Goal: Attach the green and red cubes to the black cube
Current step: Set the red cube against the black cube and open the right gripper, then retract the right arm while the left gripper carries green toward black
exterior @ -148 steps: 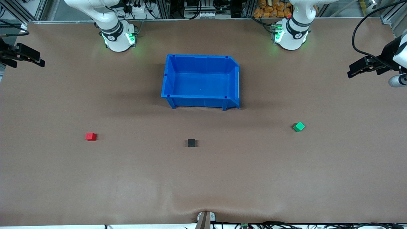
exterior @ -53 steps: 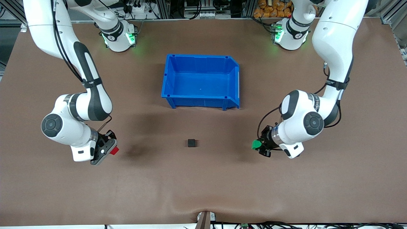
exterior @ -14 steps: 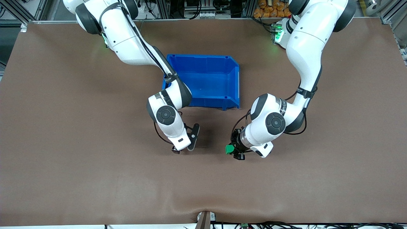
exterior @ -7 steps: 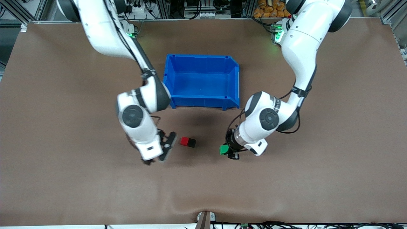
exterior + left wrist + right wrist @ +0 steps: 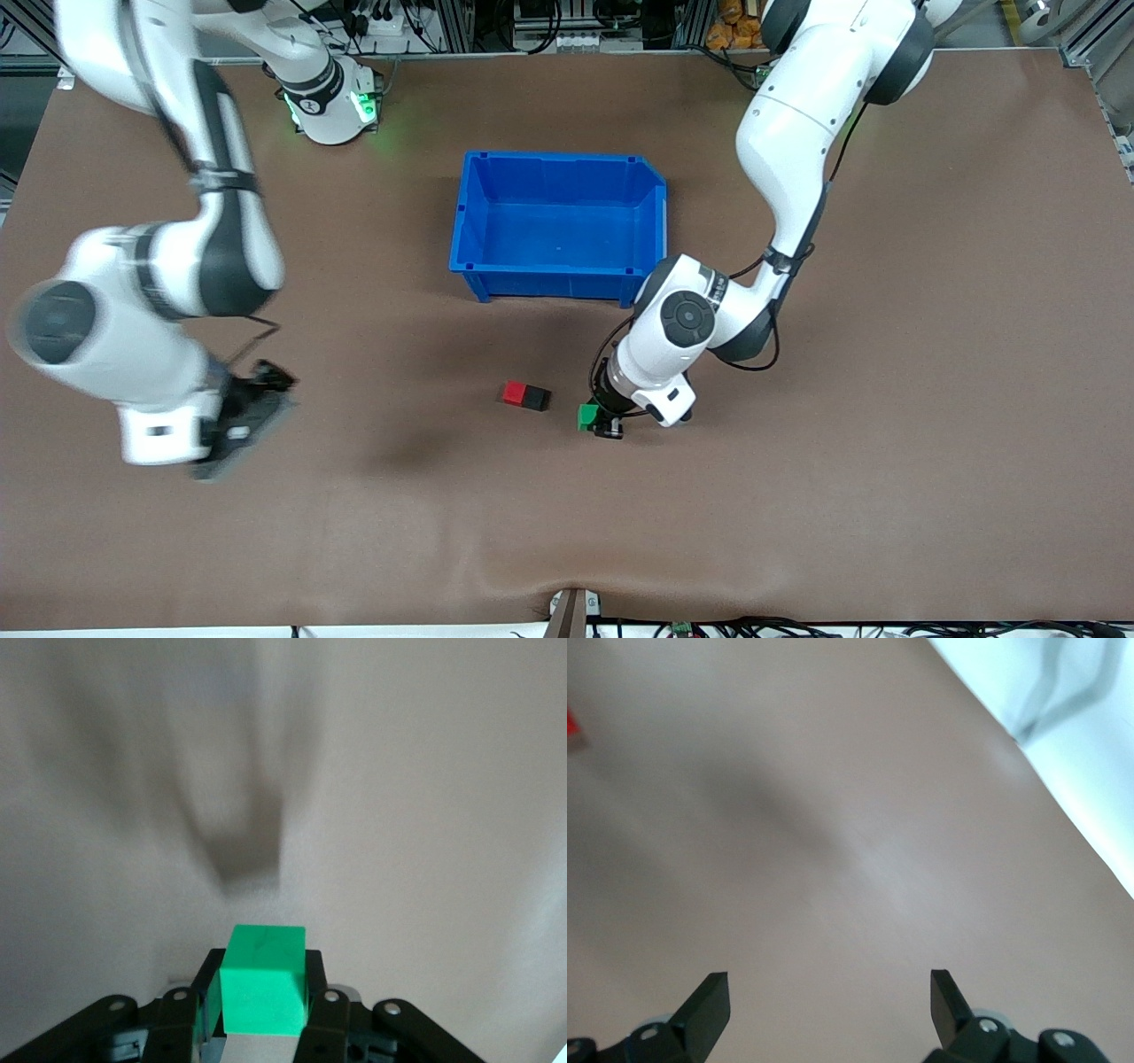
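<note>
**Green cube in the left claw beside the red-and-black pair**

Green cube [image 5: 586,416] is sitting pinched in the left claw [image 5: 600,422], over the brown table [image 5: 797,496] just beside the black cube [image 5: 536,399]. Touching it on its right-arm side is the red cube [image 5: 514,393]. The right claw [image 5: 830,997] is hanging spread wide and holding nothing over the right arm's end of the table, blurred in the front view. A blue bin [image 5: 469,213] is standing farther from the front camera.

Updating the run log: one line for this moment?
left tool: shut on small green cube | right tool: open | small red cube touching matte black cube
</note>
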